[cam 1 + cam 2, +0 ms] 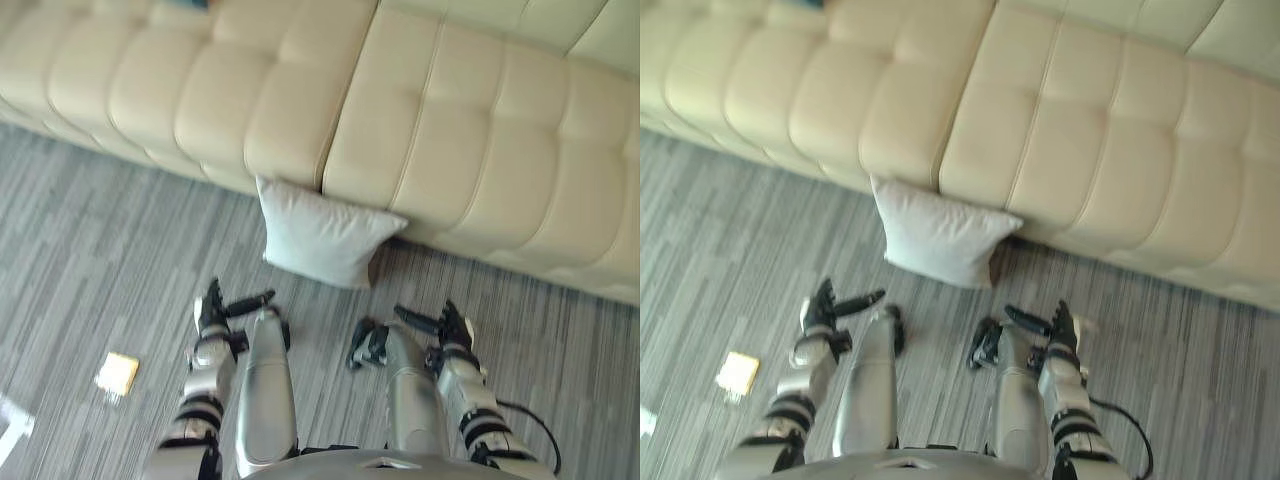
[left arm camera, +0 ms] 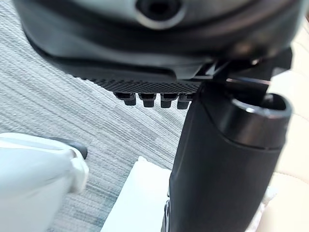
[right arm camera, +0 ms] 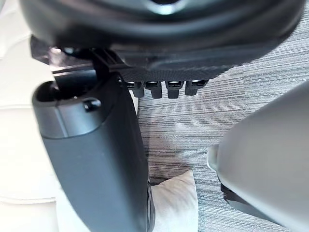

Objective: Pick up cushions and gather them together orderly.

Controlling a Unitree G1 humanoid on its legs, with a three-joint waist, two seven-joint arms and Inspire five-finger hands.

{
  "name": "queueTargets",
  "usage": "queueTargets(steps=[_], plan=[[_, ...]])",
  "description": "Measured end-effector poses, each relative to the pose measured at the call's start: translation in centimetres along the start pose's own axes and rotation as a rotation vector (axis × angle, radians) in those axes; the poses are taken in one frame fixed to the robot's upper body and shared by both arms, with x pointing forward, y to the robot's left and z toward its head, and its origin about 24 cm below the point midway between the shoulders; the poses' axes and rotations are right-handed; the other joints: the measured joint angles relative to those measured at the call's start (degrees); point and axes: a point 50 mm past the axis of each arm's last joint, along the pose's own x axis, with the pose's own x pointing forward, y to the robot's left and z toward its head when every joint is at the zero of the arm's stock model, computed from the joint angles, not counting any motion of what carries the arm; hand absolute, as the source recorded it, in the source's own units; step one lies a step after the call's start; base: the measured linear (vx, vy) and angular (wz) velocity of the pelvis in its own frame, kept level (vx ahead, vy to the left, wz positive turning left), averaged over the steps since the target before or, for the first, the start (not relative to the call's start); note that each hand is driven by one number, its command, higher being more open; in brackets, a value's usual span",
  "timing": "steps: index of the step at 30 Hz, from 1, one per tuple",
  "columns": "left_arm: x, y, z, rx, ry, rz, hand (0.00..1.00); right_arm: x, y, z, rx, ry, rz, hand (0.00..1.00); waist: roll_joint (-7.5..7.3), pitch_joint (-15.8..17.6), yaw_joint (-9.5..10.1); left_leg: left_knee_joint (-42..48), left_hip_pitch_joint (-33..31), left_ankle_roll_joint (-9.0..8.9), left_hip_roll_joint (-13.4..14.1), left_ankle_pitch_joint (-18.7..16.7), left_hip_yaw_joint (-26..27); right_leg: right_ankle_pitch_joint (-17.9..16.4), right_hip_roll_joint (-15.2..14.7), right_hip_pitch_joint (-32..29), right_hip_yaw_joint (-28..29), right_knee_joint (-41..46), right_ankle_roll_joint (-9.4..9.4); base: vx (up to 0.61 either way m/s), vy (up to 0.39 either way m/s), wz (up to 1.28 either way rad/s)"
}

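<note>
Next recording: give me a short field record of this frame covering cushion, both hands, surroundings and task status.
cushion: one pale cushion on the carpet, leaning against the sofa's front
sofa: cream, tufted sofa across the far side
left robot hand: open, holding nothing, short of the cushion
right robot hand: open, holding nothing, short of the cushion
other: small yellow item on the carpet to the robot's left
task status: cushion not yet picked up

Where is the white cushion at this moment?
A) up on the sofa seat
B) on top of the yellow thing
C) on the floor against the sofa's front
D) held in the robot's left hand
C: the white cushion rests on the carpet against the sofa, untouched by the left hand or the right hand.
</note>
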Motion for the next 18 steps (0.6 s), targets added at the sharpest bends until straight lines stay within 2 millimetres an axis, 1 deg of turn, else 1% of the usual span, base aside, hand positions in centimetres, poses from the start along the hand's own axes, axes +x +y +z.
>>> queueTargets(steps=[1,2,3,4,5,6,7,9,10,12,13,14,15,17,18], plan=[[0.6,-0.3,1.8,-0.004,-0.053,-0.003,1.0,0.4,0.7,1.6,0.009,-0.041,0.007,1.0,-0.01,1.3,-0.13,0.3,-2.0,-0.01,0.0,0.6,-0.1,0.7,0.0,-2.2,0.1,0.5,-0.26,-0.07,0.021,-0.06],[1.3,-0.9,4.0,-0.015,-0.112,-0.011,1.0,0.9,1.4,3.7,0.037,-0.09,0.014,1.0,-0.07,2.5,-0.49,1.1,-4.7,-0.19,0.0,0.9,0.1,1.4,0.0,-5.0,0.5,1.2,-1.1,-0.06,0.027,-0.09],[1.6,-1.5,5.6,-0.027,-0.156,-0.02,1.0,1.1,2.0,5.3,0.059,-0.13,0.017,1.0,-0.16,3.0,-0.5,1.9,-7.2,-0.33,0.0,1.2,0.3,1.9,0.0,-7.8,1.1,2.1,-1.67,-0.05,0.05,-0.15],[2.0,-2.4,8.2,-0.053,-0.221,-0.037,1.0,1.4,3.0,8.0,0.08,-0.199,0.03,1.0,-0.13,3.5,-0.81,3.2,-11.4,-0.79,0.1,1.5,0.5,2.4,0.0,-12.4,1.7,3.2,-2.12,-0.03,0.06,-0.15],[2.1,-2.6,8.7,-0.057,-0.235,-0.041,1.0,1.4,3.4,8.9,0.085,-0.219,0.037,1.0,-0.14,3.6,-1.02,3.5,-12.4,-0.78,0.1,1.5,0.5,2.5,0.0,-13.5,1.7,3.4,-2.05,-0.02,0.073,-0.14],[2.2,-3.2,10.6,-0.07,-0.28,-0.051,1.0,1.3,4.4,11.2,0.103,-0.273,0.055,1.0,-0.19,4.1,-1.65,4.2,-15.3,-0.84,0.2,1.7,0.5,2.9,0.1,-16.4,1.9,4.0,-2.2,0.0,0.061,-0.07],[2.3,-3.6,11.6,-0.078,-0.304,-0.059,1.0,1.2,5.0,12.4,0.115,-0.304,0.068,1.0,-0.14,4.4,-1.79,4.6,-16.6,-0.79,0.3,1.7,0.5,3.1,0.1,-17.7,2.0,4.2,-2.31,0.01,0.059,-0.12],[2.2,-5.2,15.2,-0.102,-0.389,-0.092,1.0,0.6,6.6,16.6,0.157,-0.405,0.108,1.0,-0.16,5.3,-1.91,5.6,-20.0,-0.79,0.6,1.7,0.5,3.4,0.5,-21.2,2.2,4.8,-2.35,0.02,0.048,-0.1],[2.1,-5.5,15.9,-0.107,-0.407,-0.101,1.0,0.4,7.0,17.5,0.165,-0.428,0.116,1.0,-0.15,5.4,-1.95,5.8,-20.8,-0.8,0.6,1.7,0.5,3.4,0.5,-22.1,2.3,5.0,-2.35,0.02,0.041,-0.05],[1.6,-6.7,18.8,-0.112,-0.481,-0.124,1.0,-0.7,8.2,20.9,0.188,-0.52,0.147,1.0,-0.16,5.5,-1.96,6.5,-23.3,-0.84,0.7,1.7,0.7,3.4,0.5,-24.9,2.7,5.8,-2.32,0.02,0.041,-0.04],[1.4,-7.1,20.0,-0.109,-0.513,-0.134,1.0,-1.3,8.8,22.2,0.186,-0.562,0.161,0.0,-0.17,5.7,-1.97,6.7,-24.1,-0.85,0.8,1.7,0.6,3.5,0.6,-25.8,2.8,6.0,-2.3,0.02,0.031,-0.04],[1.2,-7.4,20.7,-0.112,-0.531,-0.139,0.0,-1.6,9.3,23.0,0.182,-0.586,0.174,0.0,-0.15,5.7,-1.97,6.8,-24.7,-0.86,0.8,1.7,0.6,3.5,0.6,-26.3,2.7,6.1,-2.3,0.02,0.049,-0.02],[0.7,-8.2,22.2,-0.112,-0.572,-0.15,0.0,-2.4,10.0,24.7,0.19,-0.635,0.189,0.0,-0.15,5.7,-1.98,7.2,-26.0,-0.96,0.9,1.8,0.3,3.5,0.7,-27.5,2.7,6.4,-2.26,0.0,0.032,0.01],[0.2,-8.9,23.4,-0.115,-0.603,-0.16,0.0,-3.2,10.6,26.1,0.198,-0.671,0.199,0.0,-0.14,5.7,-1.98,7.6,-27.3,-0.99,0.9,1.8,0.1,3.5,0.7,-28.7,2.6,6.9,-2.26,0.0,0.04,0.04],[-0.2,-9.5,24.4,-0.13,-0.623,-0.159,0.0,-3.8,11.0,27.2,0.206,-0.698,0.199,0.0,-0.14,5.7,-2.0,8.0,-28.5,-1.03,0.7,2.0,-0.1,3.5,0.5,-29.9,2.6,7.5,-2.26,-0.02,0.052,0.09]])
